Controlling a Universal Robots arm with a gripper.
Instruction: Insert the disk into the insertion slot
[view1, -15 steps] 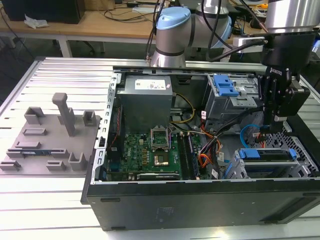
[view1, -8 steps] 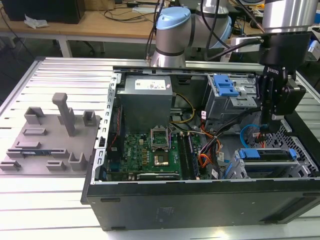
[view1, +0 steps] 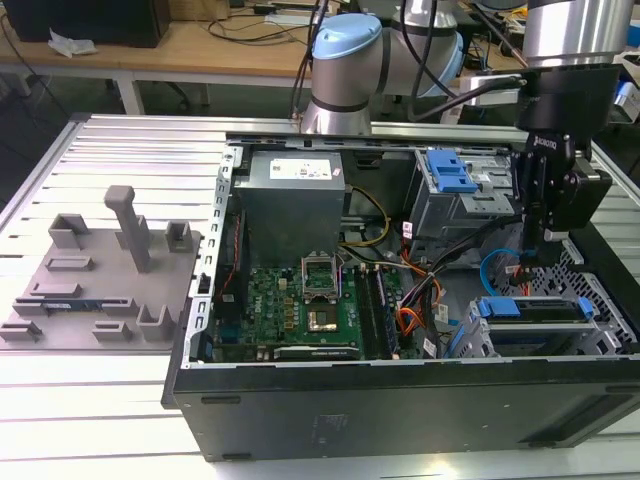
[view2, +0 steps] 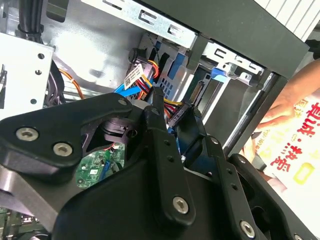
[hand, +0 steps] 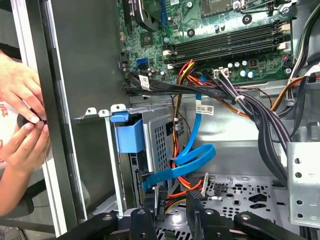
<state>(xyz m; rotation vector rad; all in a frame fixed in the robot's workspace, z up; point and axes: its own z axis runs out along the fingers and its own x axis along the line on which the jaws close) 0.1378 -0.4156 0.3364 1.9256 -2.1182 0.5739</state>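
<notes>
The disk (view1: 548, 311) stands on edge in the insertion slot (view1: 470, 342), a grey cage at the case's front corner on the exterior view's right. Its blue carrier handle (view1: 508, 307) sticks out at the cage mouth. In the first wrist view the blue handle (hand: 129, 135) sits against the perforated cage wall (hand: 162, 137), and the drive body is hidden inside. My gripper (view1: 540, 262) hangs a little above and behind the cage, open, with nothing between its black fingers (hand: 146, 212). A blue flat cable (hand: 187, 160) loops just past the fingertips.
The open black computer case (view1: 400, 400) holds a motherboard (view1: 300, 300), a power supply (view1: 295, 195) and a larger silver cage with a blue latch (view1: 450, 172). Cable bundles (hand: 250, 107) run beside the gripper. A person's hands (hand: 20, 115) are outside the case wall. A grey fixture plate (view1: 100, 275) lies beside the case.
</notes>
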